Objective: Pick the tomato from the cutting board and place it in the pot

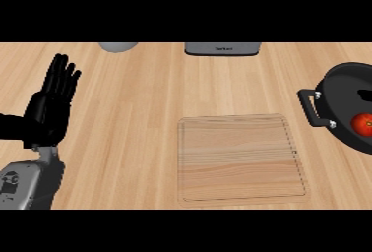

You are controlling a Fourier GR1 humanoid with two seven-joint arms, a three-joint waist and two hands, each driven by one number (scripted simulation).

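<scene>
The tomato (364, 124) lies inside the black pot (335, 87) at the right edge. Left of it sits the bare cutting board (240, 158). The left hand (51, 103) rests far left, fingers straight and together.

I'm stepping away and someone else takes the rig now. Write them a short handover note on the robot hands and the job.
Left robot hand: open, resting at the view's left, fingers up.
Right robot hand: only a fingertip in view, over the pot.
Tomato: inside the pot at the right edge.
Cutting board: nothing on it.
Done: tomato is in the pot.
Left: nothing visible remains.
</scene>
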